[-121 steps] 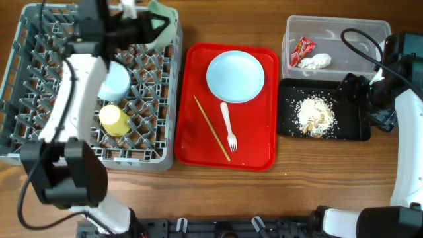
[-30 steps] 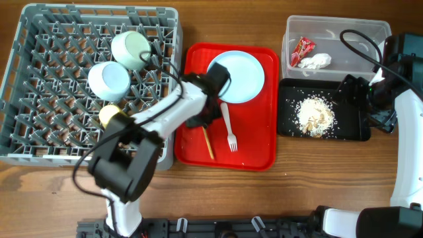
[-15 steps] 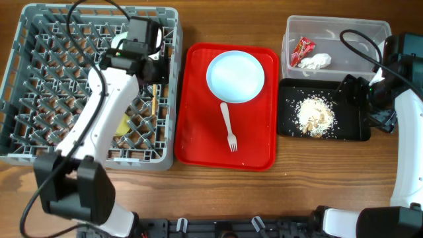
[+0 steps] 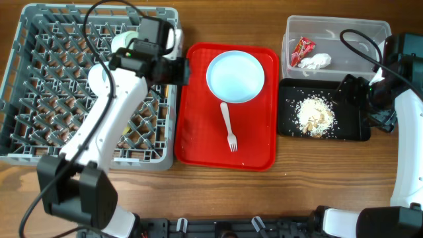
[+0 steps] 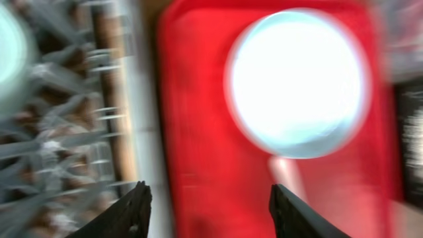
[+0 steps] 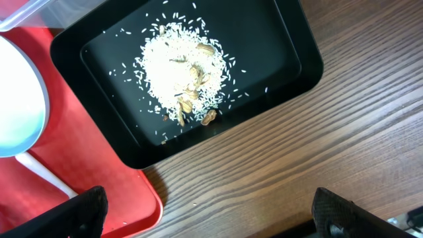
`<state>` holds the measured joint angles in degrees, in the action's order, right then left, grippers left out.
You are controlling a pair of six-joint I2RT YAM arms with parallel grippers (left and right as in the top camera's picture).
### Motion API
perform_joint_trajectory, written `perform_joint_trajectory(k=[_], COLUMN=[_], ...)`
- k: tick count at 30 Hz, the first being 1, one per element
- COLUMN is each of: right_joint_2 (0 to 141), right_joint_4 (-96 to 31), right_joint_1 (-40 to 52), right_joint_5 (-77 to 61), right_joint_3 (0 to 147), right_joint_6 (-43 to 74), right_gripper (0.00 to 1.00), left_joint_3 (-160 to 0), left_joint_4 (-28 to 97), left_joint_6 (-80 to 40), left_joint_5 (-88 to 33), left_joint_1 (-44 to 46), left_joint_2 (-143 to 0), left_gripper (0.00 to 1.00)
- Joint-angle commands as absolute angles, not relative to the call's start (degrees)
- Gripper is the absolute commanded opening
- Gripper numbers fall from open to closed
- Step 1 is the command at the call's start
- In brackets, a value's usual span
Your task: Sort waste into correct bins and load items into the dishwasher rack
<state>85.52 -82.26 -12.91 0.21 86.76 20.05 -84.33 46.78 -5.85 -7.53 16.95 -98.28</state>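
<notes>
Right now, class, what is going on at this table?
The left end effector hovers open and empty at the edge between the dishwasher rack and the red tray, where the white plate and fork lie. The right end effector, also open, hangs by the black tray of rice crumbs. The sachet and napkin are in the clear tub.

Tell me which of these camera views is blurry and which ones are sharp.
Left wrist view: heavily smeared, the plate blown out to a white glow on the red tray. Right wrist view: sharp, single grains of rice distinct in the black tray. Overhead view: crisp and evenly lit, fork clearly outlined.
</notes>
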Motion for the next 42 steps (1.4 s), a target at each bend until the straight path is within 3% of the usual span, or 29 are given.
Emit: perform_joint_trajectory(k=[1,7,12,16,23,25,28,34,42], right_joint_2=[84.5,84.5,84.5,84.5,84.5,84.5,84.5,84.5,84.5], right_joint_4=[-82.1,-82.1,-82.1,-82.1,-82.2,-82.2,-82.2,-82.1,-82.1], right_joint_1=[-13.1,-13.1,-13.1,-13.1,-13.1,-13.1,-13.1,-13.1,-13.1], right_joint_5=[0.0,0.0,0.0,0.0,0.0,0.0,0.0,0.0,0.0], right_joint_3=[87.7,87.7,87.7,87.7,87.7,87.7,87.7,87.7,87.7], right_joint_6=[19.5,19.4,19.4,19.2,19.0,19.1,19.0,19.0,19.0], right_gripper=[1.00,1.00,1.00,1.00,1.00,1.00,0.99,1.00,1.00], left_joint_3=[-85.2,-85.1,-85.1,-85.1,-82.7,-82.5,-82.5,-82.5,-82.5], left_joint_4=[47.1,51.3,54.3,54.3,52.5,52.5,52.6,52.9,54.7], left_joint_6=[-17.5,-34.0,-36.8,-39.5,-41.2,-41.2,-41.2,-41.9,-42.5], left_joint_5=[-13.0,-8.5,-8.5,-8.5,-5.7,-5.7,-4.4,-0.1,-1.8], left_joint_1=[24.0,36.6,43.6,46.7,46.2,45.5,44.9,45.1,45.3], left_joint_2=[-97.8,-108.4,-116.9,-120.8,-122.3,-122.3,-122.3,-122.4,-122.4], left_gripper=[0.69,0.70,0.71,0.67,0.63,0.58,0.43,0.31,0.29])
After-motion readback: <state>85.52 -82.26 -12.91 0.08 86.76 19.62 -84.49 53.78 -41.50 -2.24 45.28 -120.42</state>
